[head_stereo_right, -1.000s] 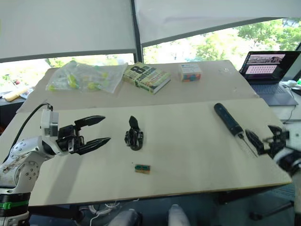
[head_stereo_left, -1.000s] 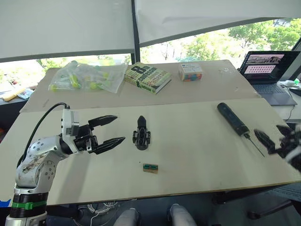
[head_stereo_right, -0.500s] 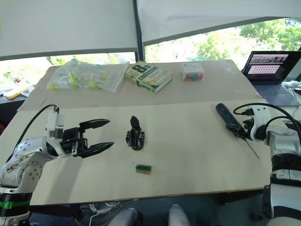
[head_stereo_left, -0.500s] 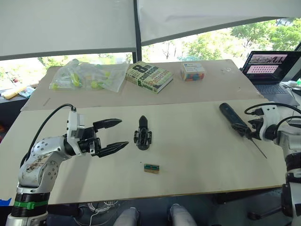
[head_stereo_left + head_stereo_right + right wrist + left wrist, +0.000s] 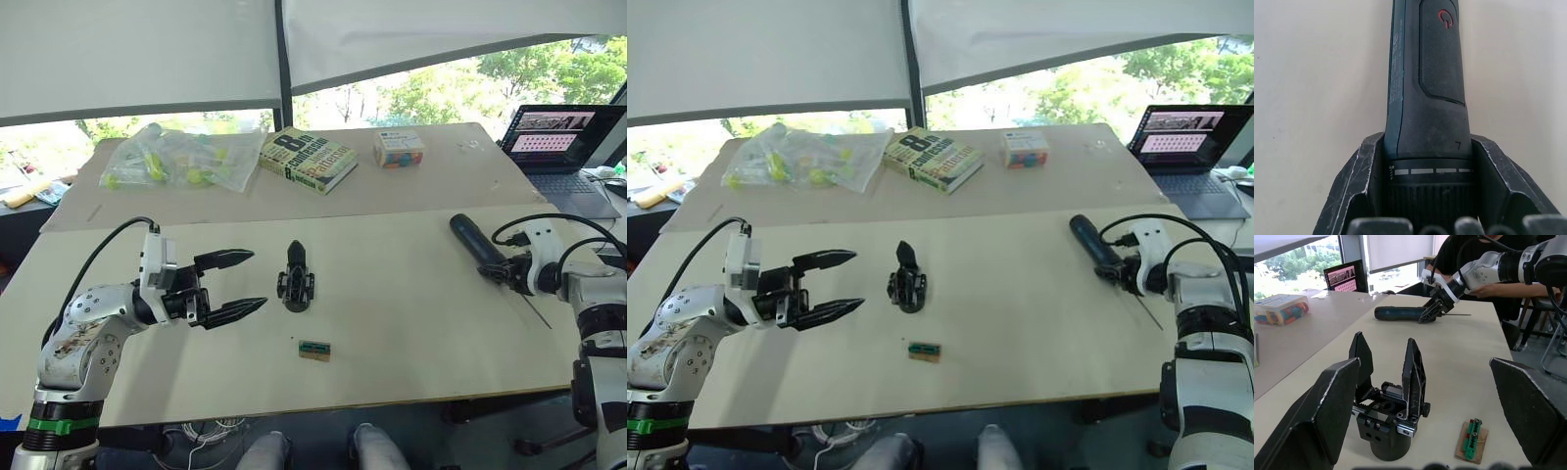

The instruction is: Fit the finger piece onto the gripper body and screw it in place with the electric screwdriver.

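Now the right claw grips the electric screwdriver near its bit end on the counter, while the left claw hovers wide open and empty just beside the upright gripper body at mid-counter.

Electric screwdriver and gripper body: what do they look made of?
The thick black pen-shaped electric screwdriver: likely matte plastic casing with a pebbled, rubbery-looking grip panel bearing a red power symbol; its thin bit looks like metal. The small black blocky gripper body: probably matte moulded or printed plastic, with smooth dull faces and a toothed rack; the small bright screw heads look like metal.
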Tool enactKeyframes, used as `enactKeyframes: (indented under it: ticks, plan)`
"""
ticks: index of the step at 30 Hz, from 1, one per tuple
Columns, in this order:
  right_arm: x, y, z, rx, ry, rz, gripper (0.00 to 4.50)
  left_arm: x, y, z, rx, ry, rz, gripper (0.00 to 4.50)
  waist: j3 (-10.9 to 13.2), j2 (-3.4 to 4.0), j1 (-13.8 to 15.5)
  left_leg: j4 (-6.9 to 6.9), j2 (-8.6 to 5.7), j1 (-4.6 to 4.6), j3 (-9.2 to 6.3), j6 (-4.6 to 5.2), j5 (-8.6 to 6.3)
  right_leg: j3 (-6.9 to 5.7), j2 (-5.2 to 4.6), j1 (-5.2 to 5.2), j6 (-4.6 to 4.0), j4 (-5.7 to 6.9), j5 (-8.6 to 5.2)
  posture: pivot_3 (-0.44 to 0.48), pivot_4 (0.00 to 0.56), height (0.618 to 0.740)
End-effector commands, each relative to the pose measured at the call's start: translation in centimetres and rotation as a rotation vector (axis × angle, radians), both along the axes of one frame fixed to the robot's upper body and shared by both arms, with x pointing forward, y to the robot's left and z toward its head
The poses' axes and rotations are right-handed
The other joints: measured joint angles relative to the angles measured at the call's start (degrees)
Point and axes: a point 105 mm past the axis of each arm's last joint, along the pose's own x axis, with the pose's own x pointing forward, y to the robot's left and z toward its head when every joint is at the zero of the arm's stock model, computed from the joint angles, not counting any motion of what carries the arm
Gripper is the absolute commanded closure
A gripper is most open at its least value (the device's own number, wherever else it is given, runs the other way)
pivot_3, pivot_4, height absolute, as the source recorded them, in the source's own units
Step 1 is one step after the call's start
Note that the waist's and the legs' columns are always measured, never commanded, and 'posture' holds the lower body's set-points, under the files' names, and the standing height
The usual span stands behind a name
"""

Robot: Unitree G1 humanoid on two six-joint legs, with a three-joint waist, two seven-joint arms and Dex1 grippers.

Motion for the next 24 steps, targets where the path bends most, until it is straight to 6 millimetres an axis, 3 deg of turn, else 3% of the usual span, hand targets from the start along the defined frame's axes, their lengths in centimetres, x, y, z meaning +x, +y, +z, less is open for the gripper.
enactKeyframes:
  ticks: [1,7,10,14,18,24]
  plan:
    - [0.3,0.8,4.7,0.012,-0.148,0.098,2.54,-0.5,0.3,0.2,0.027,-0.027,-0.023,0.00,0.0,0.03,-0.2,0.00,0.00,-0.02,-0.02,0.00,0.00,0.00,0.00,-0.02,0.00,0.00,0.00,0.000,0.150,0.740]
    - [-3.5,6.1,7.9,0.091,-0.171,0.242,2.54,-1.5,1.0,-0.9,0.064,0.007,-0.050,0.00,0.1,0.26,-0.4,-0.01,0.01,-0.21,-0.41,0.02,-0.03,0.03,-0.04,-0.31,0.01,0.21,0.00,0.000,0.150,0.740]
    - [-6.5,9.3,7.4,0.113,-0.154,0.299,2.54,-1.9,1.3,-1.6,0.078,0.025,-0.051,0.00,0.2,0.26,-0.2,-0.01,0.06,-0.22,-0.45,0.00,-0.05,0.01,-0.02,-0.33,0.02,0.22,0.00,0.000,0.150,0.740]
    - [-9.3,11.3,5.3,0.074,-0.147,0.350,2.54,-1.9,1.6,-1.7,0.069,0.031,-0.033,0.00,0.2,0.24,0.6,0.05,0.07,-0.20,-0.44,0.00,-0.05,-0.01,-0.04,-0.23,0.06,0.13,-0.02,0.000,0.150,0.740]
    - [-9.8,12.9,3.2,0.040,-0.158,0.338,2.54,-1.9,1.4,-1.9,0.065,0.034,-0.031,0.00,0.2,0.23,1.3,0.14,0.04,-0.22,-0.42,0.01,-0.05,-0.01,-0.06,-0.18,0.13,0.02,0.01,0.000,0.150,0.740]
    - [-9.4,14.2,1.6,0.022,-0.125,0.379,2.54,-2.0,1.2,-1.8,0.065,0.031,-0.031,0.00,0.2,0.23,1.1,0.12,0.06,-0.21,-0.41,0.00,-0.05,-0.01,-0.04,-0.21,0.12,0.02,0.02,0.000,0.150,0.740]
